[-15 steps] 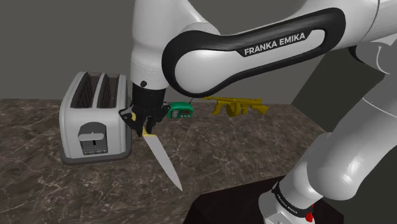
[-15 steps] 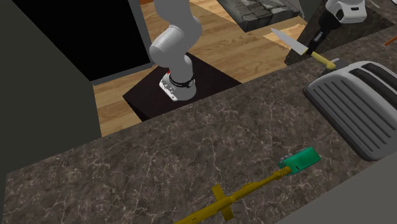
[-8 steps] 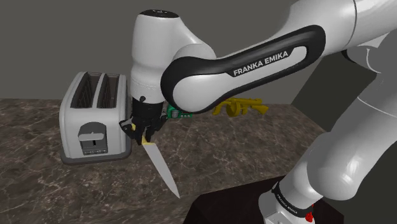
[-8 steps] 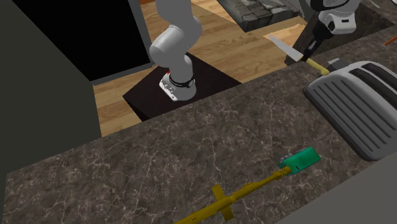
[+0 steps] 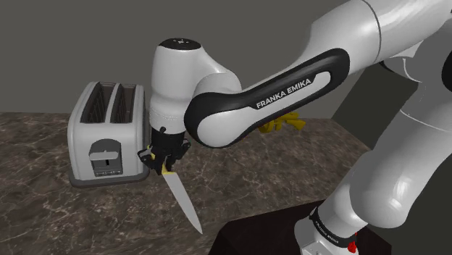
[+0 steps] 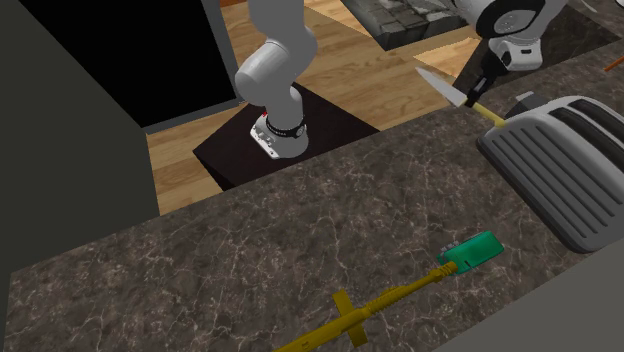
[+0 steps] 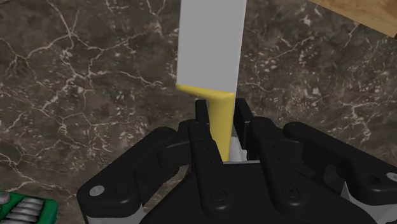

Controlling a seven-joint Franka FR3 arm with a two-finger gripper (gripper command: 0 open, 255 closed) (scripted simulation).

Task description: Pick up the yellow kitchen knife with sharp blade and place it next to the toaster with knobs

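- Just beside the toaster [image 5: 101, 134], above the counter [image 5: 43, 210], I am gripping the knife [image 5: 185, 208] by its yellow handle in my pincer [image 5: 166, 165].
- Its blade is slanting down, away from the toaster.

The 2 exterior views share the toaster [image 5: 109, 130] from opposite sides.
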